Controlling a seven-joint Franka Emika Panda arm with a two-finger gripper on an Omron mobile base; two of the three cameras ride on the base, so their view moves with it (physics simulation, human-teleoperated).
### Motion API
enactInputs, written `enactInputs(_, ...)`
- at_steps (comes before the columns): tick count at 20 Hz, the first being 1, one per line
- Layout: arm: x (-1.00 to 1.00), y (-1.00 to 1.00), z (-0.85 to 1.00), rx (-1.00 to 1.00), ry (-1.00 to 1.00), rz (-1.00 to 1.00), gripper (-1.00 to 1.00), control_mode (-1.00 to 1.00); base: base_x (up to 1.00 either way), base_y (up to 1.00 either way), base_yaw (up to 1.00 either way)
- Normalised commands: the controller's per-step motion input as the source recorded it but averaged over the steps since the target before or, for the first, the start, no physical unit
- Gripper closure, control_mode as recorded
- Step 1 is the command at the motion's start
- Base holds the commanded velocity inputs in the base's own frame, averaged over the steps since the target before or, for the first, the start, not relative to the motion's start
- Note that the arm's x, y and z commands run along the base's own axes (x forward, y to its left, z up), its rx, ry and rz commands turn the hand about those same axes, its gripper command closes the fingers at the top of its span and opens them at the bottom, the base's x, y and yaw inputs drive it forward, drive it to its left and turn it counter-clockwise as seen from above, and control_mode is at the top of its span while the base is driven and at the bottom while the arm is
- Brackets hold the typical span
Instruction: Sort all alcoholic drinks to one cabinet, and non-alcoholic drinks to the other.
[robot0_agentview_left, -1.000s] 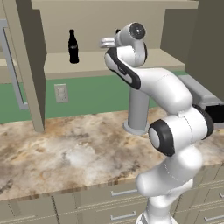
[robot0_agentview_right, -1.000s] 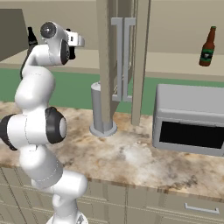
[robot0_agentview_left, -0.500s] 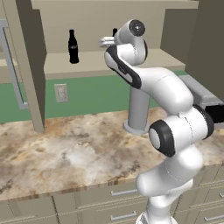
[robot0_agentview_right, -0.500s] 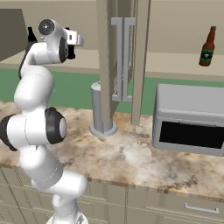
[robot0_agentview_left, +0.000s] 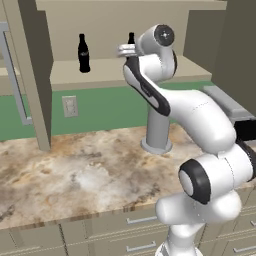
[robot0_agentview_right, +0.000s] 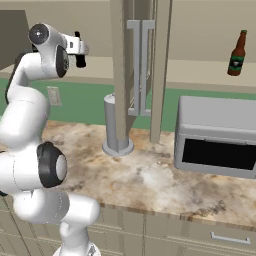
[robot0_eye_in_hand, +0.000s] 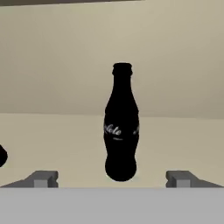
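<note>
One black cola bottle (robot0_eye_in_hand: 121, 127) stands upright on the left cabinet's shelf (robot0_agentview_left: 100, 75), just beyond my gripper (robot0_eye_in_hand: 112, 179). The fingertips (robot0_eye_in_hand: 43, 178) are spread wide on either side of it and do not touch it. In the left base view my gripper (robot0_agentview_left: 125, 49) is raised at shelf height, and the top of that cola bottle (robot0_agentview_left: 131, 38) shows behind it. A second cola bottle (robot0_agentview_left: 84, 53) stands further left on the same shelf. The brown beer bottle (robot0_agentview_right: 237, 54) with a green label stands in the right cabinet.
A grey cylinder (robot0_agentview_left: 157, 125) stands on the marbled counter (robot0_agentview_left: 75, 175) below the hand. A grey oven box (robot0_agentview_right: 217, 137) sits on the counter under the right cabinet. An open cabinet door with long handles (robot0_agentview_right: 140, 65) hangs between the two cabinets.
The jaws have spread wide and let go of the cola bottle, which now stands free on the shelf. The arm has drawn back.
</note>
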Motion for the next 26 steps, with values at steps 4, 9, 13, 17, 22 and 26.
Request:
enactInputs(4, -1.00, -0.09, 0.11, 0.01, -0.06, 0.00, -1.00, -1.00, 0.00, 0.00, 0.00)
enactInputs(9, -1.00, -0.23, 0.01, 0.05, 0.00, -0.02, -1.00, -1.00, 0.00, 0.00, 0.00)
enactInputs(13, -1.00, -0.27, 0.00, 0.06, 0.00, -0.02, -1.00, -1.00, 0.00, 0.00, 0.00)
enactInputs(17, -1.00, -0.26, -0.13, 0.04, 0.00, -0.02, -1.00, -1.00, 0.00, 0.00, 0.00)
enactInputs(22, -0.91, -0.24, -0.56, 0.04, 0.06, -0.04, -1.00, -1.00, 0.00, 0.00, 0.00)
enactInputs(26, -0.47, -0.11, -0.75, 0.04, 0.19, -0.05, -1.00, -1.00, 0.00, 0.00, 0.00)
